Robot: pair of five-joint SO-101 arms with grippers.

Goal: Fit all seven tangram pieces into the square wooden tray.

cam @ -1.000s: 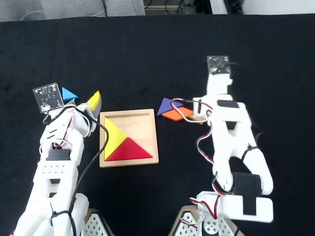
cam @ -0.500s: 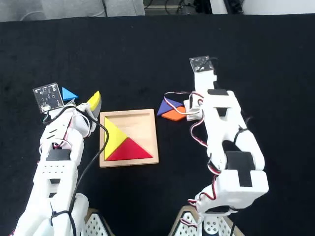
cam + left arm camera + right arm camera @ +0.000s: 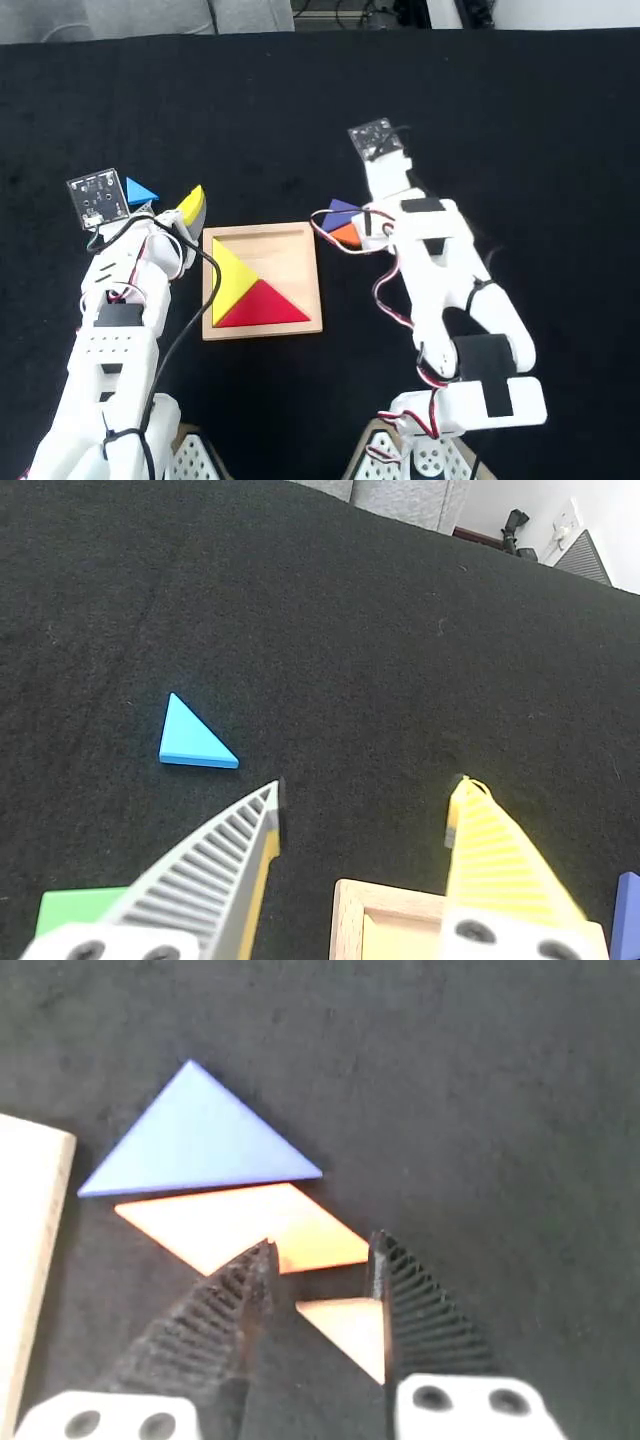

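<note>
High view: square wooden tray mid-surface, toward near edge. Yellow triangle and red triangle seated inside.

Left wrist view: left jaws part-open, empty, above bare surface by tray corner. Blue triangle beyond tips, green piece close by.

Right wrist view: right jaws part-open, empty, straddling end of orange parallelogram. Violet triangle just beside it, small orange triangle under one tip.

Risk: pieces thin, crowded. Closing could pinch two or skid off and shove neighbours.

No writing legible on pieces.
</note>
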